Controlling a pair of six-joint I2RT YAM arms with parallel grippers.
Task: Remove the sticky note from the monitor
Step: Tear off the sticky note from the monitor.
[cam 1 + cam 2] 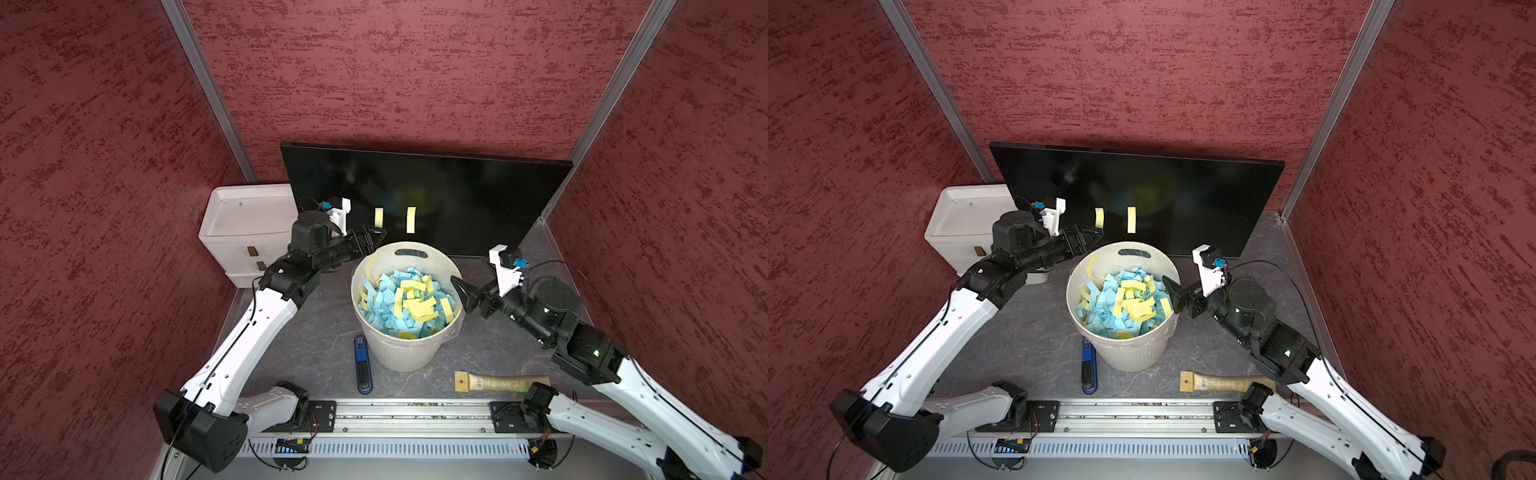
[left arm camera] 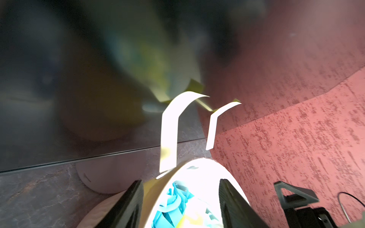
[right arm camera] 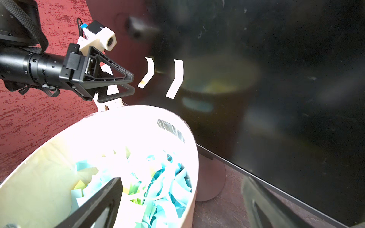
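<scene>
Two yellow sticky notes cling upright to the lower part of the monitor, and their bottom ends curl off its dark glass. The nearer note hangs just ahead of the left hand, beyond its fingertips and not between them. The farther note sits just beside the nearer one, on the side away from that hand.

The left hand is partly open and holds nothing. In the left wrist view its fingers stand apart over the rim of the white bin. The right hand gapes wide and empty at the bin's opposite rim, well apart from both notes.

The bin stands below and between the hands, heaped with blue and yellow paper strips. A white drawer unit sits behind the left hand.

On the grey counter, back toward the arm bases, a blue tool lies beside the bin. A wooden handle lies nearby, its printed label too small to read.
</scene>
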